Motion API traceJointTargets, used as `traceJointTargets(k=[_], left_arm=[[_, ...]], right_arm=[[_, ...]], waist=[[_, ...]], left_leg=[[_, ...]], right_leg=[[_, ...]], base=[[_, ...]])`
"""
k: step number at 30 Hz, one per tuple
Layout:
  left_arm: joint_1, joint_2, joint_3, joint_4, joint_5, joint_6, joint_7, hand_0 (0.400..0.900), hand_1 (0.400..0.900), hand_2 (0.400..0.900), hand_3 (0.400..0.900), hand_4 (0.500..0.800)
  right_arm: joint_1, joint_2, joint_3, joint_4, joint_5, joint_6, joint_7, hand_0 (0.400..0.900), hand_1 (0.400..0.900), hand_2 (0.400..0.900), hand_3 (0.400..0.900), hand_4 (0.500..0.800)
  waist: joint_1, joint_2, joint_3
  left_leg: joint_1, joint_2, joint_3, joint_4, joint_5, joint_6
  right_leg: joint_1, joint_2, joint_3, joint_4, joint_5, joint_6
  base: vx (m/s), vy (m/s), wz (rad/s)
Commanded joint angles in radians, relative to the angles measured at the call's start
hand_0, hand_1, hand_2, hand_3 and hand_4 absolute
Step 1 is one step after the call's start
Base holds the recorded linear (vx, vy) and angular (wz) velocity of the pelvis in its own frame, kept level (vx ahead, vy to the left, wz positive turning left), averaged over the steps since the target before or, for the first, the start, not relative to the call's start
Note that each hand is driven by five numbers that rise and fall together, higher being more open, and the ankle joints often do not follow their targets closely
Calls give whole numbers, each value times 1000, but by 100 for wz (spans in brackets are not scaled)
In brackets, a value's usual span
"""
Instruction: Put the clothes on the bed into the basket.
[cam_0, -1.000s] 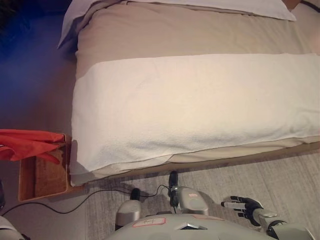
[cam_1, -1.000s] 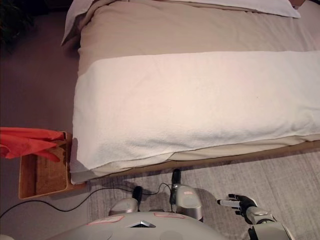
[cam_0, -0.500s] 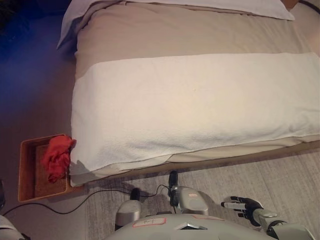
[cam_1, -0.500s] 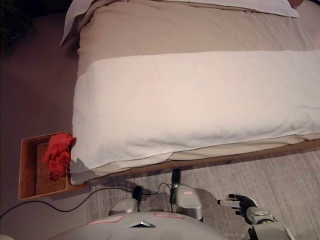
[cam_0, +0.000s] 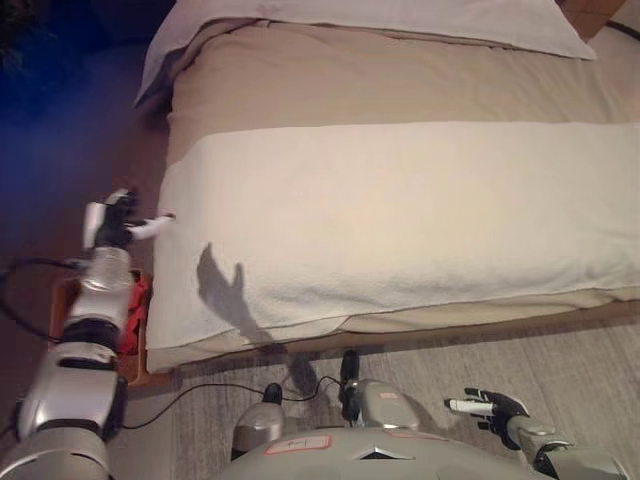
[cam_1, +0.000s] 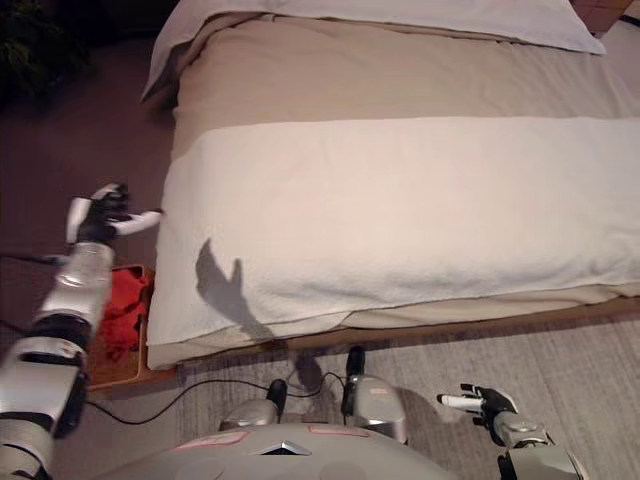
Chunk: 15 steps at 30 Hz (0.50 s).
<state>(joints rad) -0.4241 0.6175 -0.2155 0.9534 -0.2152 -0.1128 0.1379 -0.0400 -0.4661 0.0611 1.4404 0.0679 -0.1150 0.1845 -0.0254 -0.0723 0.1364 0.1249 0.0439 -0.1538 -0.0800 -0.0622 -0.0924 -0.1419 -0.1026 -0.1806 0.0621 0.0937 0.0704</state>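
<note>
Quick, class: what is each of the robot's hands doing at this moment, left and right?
Left hand: open and empty, raised beside the bed, above the basket.
Right hand: open, holding nothing, low over the rug.

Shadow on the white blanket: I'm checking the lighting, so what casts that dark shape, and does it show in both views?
In the left eye view a hand-shaped shadow lies on the white blanket below the raised left hand, which matches it; the right eye view shows the same shadow, sharp-edged, suggesting one strong light overhead.
</note>
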Motion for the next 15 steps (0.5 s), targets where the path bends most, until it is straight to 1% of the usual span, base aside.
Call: traceJointTargets(k=[1,2,3,4,5,7,9,11,13,15], left_arm=[[-77,-24,3,-56,-39,-83,12,900,900,900,900,800],[-78,-56,-18,-65,-41,-83,4,900,900,900,900,800],[-74,-67,-23,-78,-50,-83,-3,900,900,900,900,800],[-68,-93,-41,-96,-80,-84,-16,900,900,900,900,800],[-69,-114,-66,-101,-84,-82,-34,900,900,900,900,800],[-53,-131,-90,-129,-85,-84,-52,900,900,900,900,800],[-57,-156,-116,-116,-76,-79,-60,900,900,900,900,800],[-78,-180,-152,-74,-37,-71,-68,900,900,900,900,800],[-104,-195,-194,-22,37,-59,-70,900,900,900,900,800],[-116,-208,-217,-4,72,-51,-75,900,900,900,900,800]], right_arm=[[-2,-55,5,57,23,2,-65,900,900,900,900,800],[-10,-59,1,57,24,3,-74,900,900,900,900,800],[-13,-62,-1,55,21,4,-77,900,900,900,900,800],[-19,-63,2,50,16,2,-87,900,900,900,900,800],[-27,-67,7,45,16,3,-92,900,900,900,900,800],[-33,-73,7,42,7,3,-102,900,900,900,900,800],[-44,-71,10,45,-1,7,-112,900,900,900,900,800],[-56,-67,18,59,-12,16,-115,900,900,900,900,800],[-79,-62,40,80,-32,28,-115,900,900,900,900,800],[-92,-61,48,92,-39,38,-118,900,900,900,900,800]], waist=[[-10,4,-3],[-14,5,-5],[-14,7,-6],[-18,9,-9],[-25,9,-12],[-31,11,-18],[-39,12,-25],[-45,14,-33],[-50,17,-43],[-55,23,-51]], left_leg=[[146,0,93,-7,-104,21],[149,-2,100,-7,-106,21],[152,-1,106,-7,-107,21],[156,0,117,-7,-107,21],[158,0,125,-7,-108,21],[166,0,141,-7,-109,20],[173,0,159,-7,-109,19],[183,1,172,-7,-111,19],[188,3,181,-7,-111,18],[195,6,189,-7,-109,18]], right_leg=[[-104,-83,74,-27,184,142],[-105,-81,77,-29,186,142],[-105,-79,80,-29,188,141],[-106,-75,84,-31,191,141],[-108,-71,86,-32,193,142],[-106,-63,97,-36,196,142],[-105,-55,108,-39,200,142],[-104,-44,120,-40,198,139],[-100,-33,131,-42,194,135],[-95,-25,137,-43,191,133]], base=[[-3,-9,-36],[-5,-10,-30],[-13,-10,-37],[-11,-20,-35],[-9,-23,-38],[4,-15,-37],[3,-11,-39],[11,-26,-32],[25,-28,-26],[21,-10,-17]])
